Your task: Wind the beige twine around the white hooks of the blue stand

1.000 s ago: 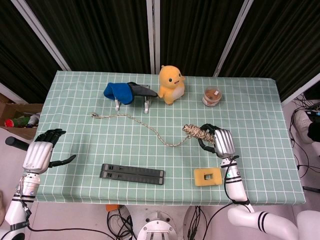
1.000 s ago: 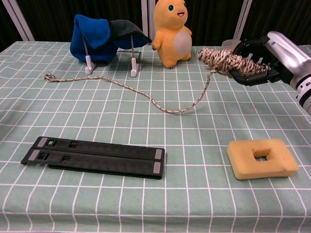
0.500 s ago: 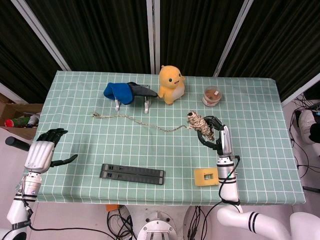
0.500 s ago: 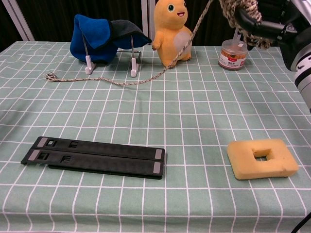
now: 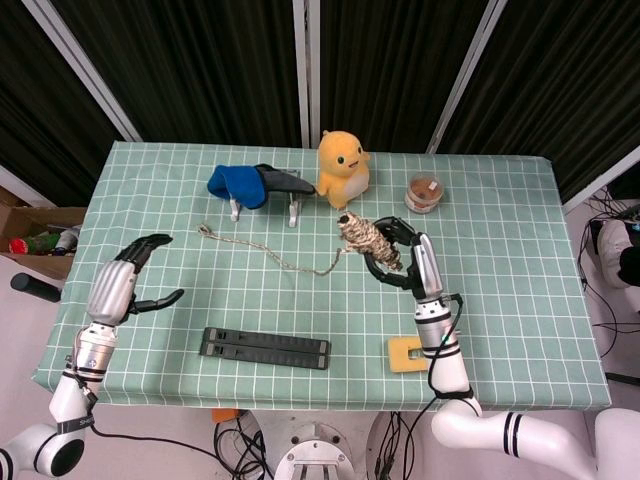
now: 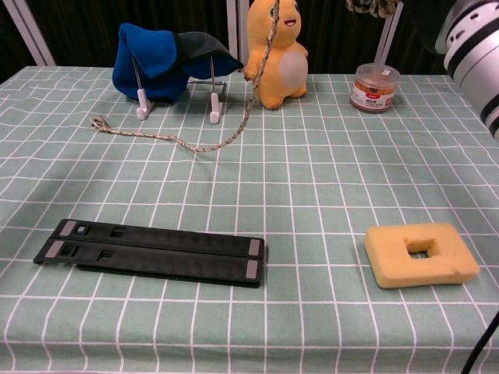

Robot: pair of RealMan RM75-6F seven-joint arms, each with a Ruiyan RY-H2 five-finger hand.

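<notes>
On the green checked table [image 5: 520, 330], the right hand [image 5: 400, 262] holds the twine ball [image 5: 362, 236] aloft mid-frame, left hand [image 5: 125, 285] open lower left; next, grasp the twine's loose end with the left hand.

Probably a lab: black curtains [image 5: 200, 60], loose cables [image 5: 240, 440].

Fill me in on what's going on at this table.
The right hand holds a bundle of beige twine lifted above the table, with a loose strand trailing down to the checked cloth in front of the blue stand. None of it is wound on the white hooks yet. The left hand hovers empty, fingers apart, at the table's left edge.
</notes>
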